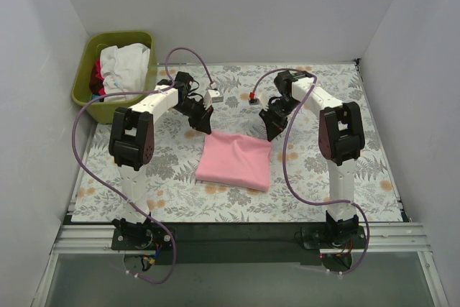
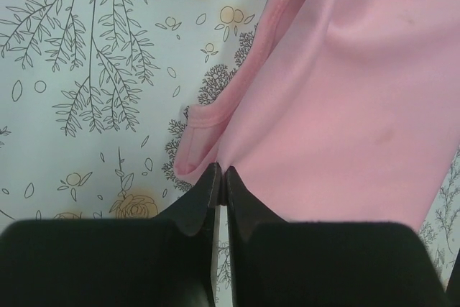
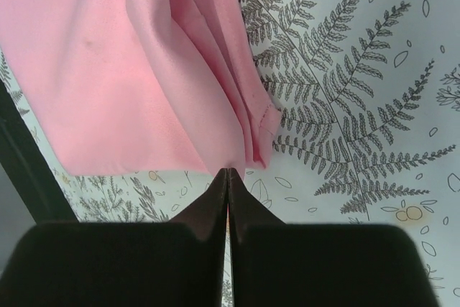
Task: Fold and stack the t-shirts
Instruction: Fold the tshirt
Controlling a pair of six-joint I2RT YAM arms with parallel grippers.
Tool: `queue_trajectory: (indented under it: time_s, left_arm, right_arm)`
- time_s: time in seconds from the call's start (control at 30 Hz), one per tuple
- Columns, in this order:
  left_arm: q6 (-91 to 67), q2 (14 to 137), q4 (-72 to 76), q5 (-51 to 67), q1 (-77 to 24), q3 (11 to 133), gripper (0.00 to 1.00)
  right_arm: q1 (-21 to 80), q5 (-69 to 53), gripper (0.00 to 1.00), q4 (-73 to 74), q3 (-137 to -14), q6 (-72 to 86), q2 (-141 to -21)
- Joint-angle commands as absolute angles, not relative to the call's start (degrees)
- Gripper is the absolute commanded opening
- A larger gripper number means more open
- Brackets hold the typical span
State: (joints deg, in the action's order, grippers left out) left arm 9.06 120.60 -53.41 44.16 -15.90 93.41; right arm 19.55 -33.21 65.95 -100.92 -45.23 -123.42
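A light pink t-shirt (image 1: 233, 161) lies folded into a rough square in the middle of the floral mat. My left gripper (image 1: 207, 129) is shut on its far left corner; in the left wrist view the fingertips (image 2: 213, 181) pinch the cloth (image 2: 338, 106) next to a folded hem. At the far right corner my right gripper (image 1: 273, 135) is shut too, its tips (image 3: 221, 181) closed on the layered edge of the shirt (image 3: 122, 70). A white t-shirt (image 1: 126, 65) and a red one (image 1: 96, 77) lie bunched in the bin.
The olive-green bin (image 1: 83, 77) stands on the back left corner of the mat. The floral mat (image 1: 338, 84) covers the table between white walls. Purple cables (image 1: 83, 149) loop from both arms.
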Motion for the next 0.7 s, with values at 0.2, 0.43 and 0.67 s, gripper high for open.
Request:
queue_trajectory:
  time_s: [0.2,0.43,0.67]
  left_arm:
    - [8.2,118.7,-51.8,44.6,-15.3,95.3,0.0]
    - [8.4,118.7,-51.6,44.6,-15.3,94.7,0.0]
    - [8.4,118.6,-51.4,44.6,-15.3,94.3,0.0]
  right_arm:
    - [17.5,-31.6,0.01,67.0,-106.8,-45.8,-122.9]
    - [18.5,-33.7,0.6,69.0,-103.5,-47.3,-123.1]
    - [20.3,-34.5,0.61,68.7,-102.9,-47.3,-125.6]
